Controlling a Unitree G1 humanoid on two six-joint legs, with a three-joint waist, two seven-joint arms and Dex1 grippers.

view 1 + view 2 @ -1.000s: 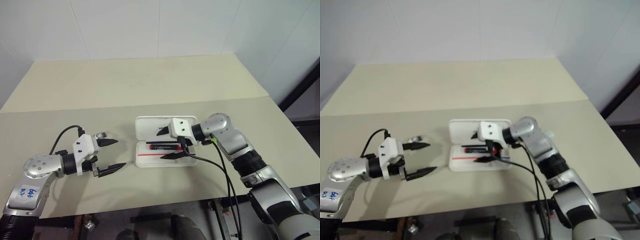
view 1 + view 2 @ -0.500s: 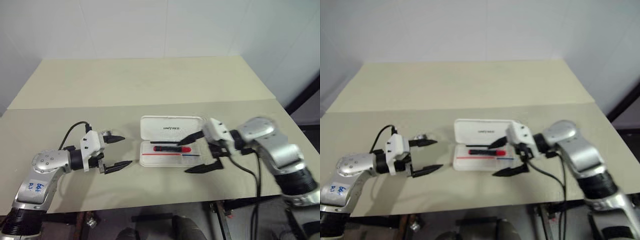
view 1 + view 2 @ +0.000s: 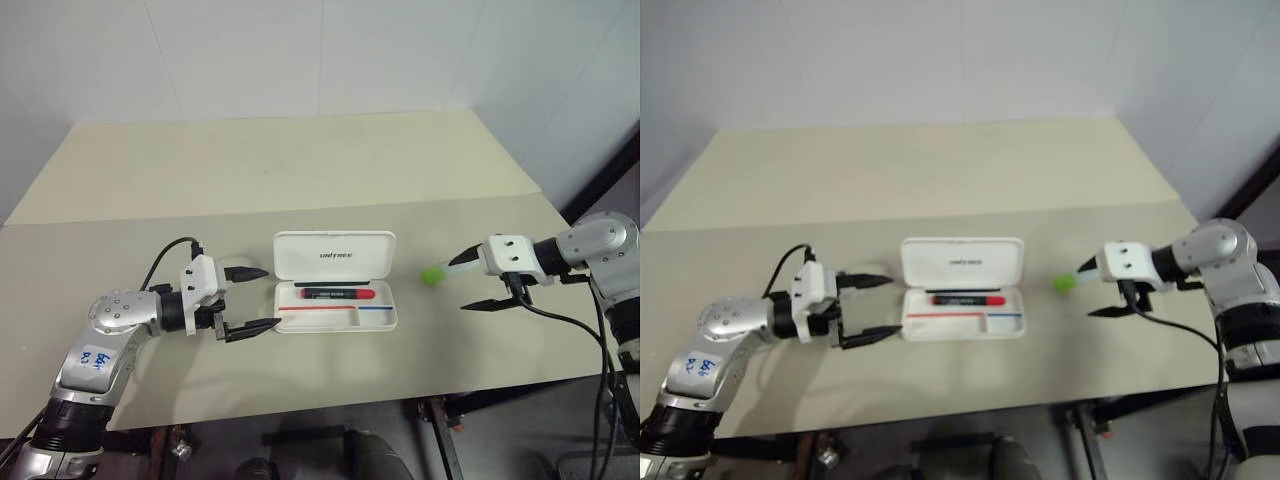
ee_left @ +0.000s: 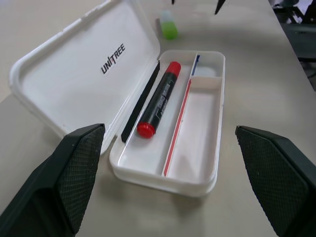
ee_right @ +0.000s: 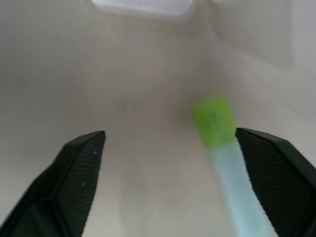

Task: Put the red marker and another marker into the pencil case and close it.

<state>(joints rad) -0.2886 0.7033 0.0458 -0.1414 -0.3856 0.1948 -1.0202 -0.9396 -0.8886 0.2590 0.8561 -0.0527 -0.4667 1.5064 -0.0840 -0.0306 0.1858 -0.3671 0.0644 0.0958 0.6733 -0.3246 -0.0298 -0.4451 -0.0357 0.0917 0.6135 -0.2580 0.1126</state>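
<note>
A white hard plastic pencil case (image 3: 336, 295) lies open near the middle of a pale beige table (image 3: 300, 170), its hinged lid (image 3: 335, 256) folded back on the far side. The slim red marker with a black body and red ends already rests inside the tray, in the long compartment nearest the lid.

The main change is on the right. A second ago the right gripper (image 3: 480, 281) hovered over the open case; it has since swung well away to the right and now points at the short green highlighter with a pale translucent body (image 3: 437, 271), which lies on the table to the right of the case, apart from it. Its two black fingers are spread wide and hold nothing; the highlighter's pale end sits close by the upper finger, though contact cannot be confirmed.

The left gripper (image 3: 249, 299) has edged slightly closer to the case's left end. Its fingers are also spread wide and empty, just beside the case without touching it.

This suggests the red marker's placement is done and the right arm is lining up to grasp the highlighter. Still left: picking it up, setting it in the tray, and folding the lid shut. The left gripper looks placed to steady the case.
</note>
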